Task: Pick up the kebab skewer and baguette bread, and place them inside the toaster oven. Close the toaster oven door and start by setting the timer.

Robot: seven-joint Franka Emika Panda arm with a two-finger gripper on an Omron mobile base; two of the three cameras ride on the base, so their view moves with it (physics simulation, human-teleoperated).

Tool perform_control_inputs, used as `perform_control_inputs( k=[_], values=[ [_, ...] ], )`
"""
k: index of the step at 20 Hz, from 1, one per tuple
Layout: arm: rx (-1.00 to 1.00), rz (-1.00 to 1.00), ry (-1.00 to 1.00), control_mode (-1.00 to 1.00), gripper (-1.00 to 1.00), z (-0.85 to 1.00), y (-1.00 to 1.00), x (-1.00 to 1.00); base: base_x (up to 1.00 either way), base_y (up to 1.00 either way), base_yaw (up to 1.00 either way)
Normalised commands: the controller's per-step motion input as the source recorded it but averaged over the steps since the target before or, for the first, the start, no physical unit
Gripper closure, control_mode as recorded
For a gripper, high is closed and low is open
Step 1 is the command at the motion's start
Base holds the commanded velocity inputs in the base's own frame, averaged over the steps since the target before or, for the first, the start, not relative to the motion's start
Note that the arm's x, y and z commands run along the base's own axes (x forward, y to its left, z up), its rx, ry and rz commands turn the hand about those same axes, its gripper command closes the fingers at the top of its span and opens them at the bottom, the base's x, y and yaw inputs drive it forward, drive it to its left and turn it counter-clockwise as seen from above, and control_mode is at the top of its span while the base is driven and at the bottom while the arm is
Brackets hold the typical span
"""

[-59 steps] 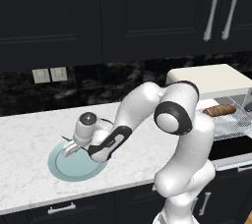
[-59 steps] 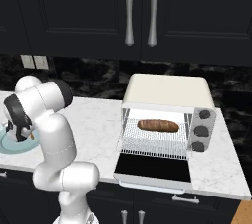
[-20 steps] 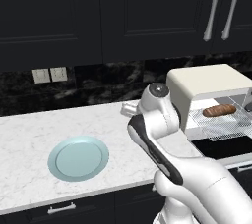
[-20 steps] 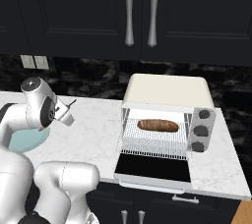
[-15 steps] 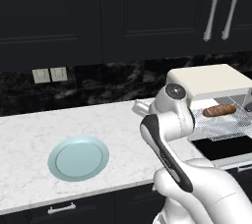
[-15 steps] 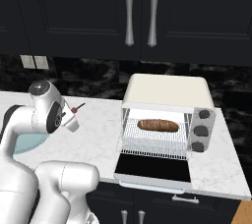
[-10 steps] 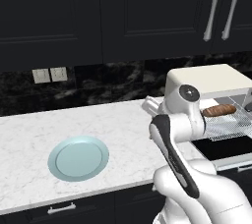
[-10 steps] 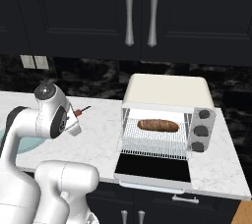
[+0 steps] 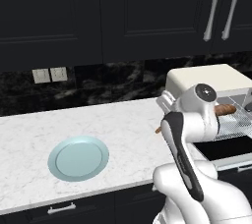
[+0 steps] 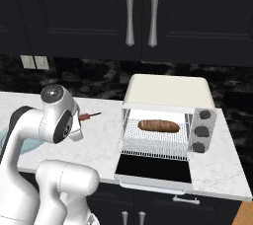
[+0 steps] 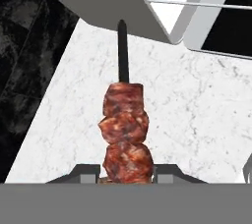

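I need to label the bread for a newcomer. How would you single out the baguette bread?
Find the cream toaster oven on the marble counter, its door folded down. The baguette bread lies on the wire rack inside: a golden-brown loaf, the only food in there.

One kebab skewer [image 11: 124, 134], one baguette bread [image 10: 158, 126], one toaster oven [image 10: 168, 93], one plate [image 9: 78, 158].

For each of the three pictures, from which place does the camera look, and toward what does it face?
Left base view: behind the arm on its left, looking down over the counter at the blue plate and the toaster oven; the white arm rises at lower right.
Right base view: behind the arm on its right, facing the open toaster oven with the baguette bread on its rack; the arm stands at lower left.
Hand view: on the hand, looking along the gripper, shut on the kebab skewer, toward the oven.
All three share the toaster oven.
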Motion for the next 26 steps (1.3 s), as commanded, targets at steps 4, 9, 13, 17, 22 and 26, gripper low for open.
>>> perform_control_inputs(
  k=[4,9,13,17,22,26],
  values=[
    [0.01,-0.17,-0.02,-1.00,1.00,0.01,-0.32,-0.03,0.00,0.00,0.00],
    [0.01,-0.14,-0.01,-1.00,1.00,0.00,-0.53,-0.34,0.00,0.00,0.00],
    [0.05,-0.11,0.00,-1.00,1.00,0.00,-0.65,-0.34,0.00,0.00,0.00],
    [0.09,-0.09,-0.06,-1.00,1.00,0.00,-0.87,-0.08,0.00,0.00,0.00],
    [0.09,-0.07,-0.04,-1.00,1.00,0.00,-0.94,0.03,0.00,0.00,0.00],
    [0.04,-0.07,-0.02,-1.00,1.00,0.00,-0.84,0.14,0.00,0.00,0.00]
  ],
)
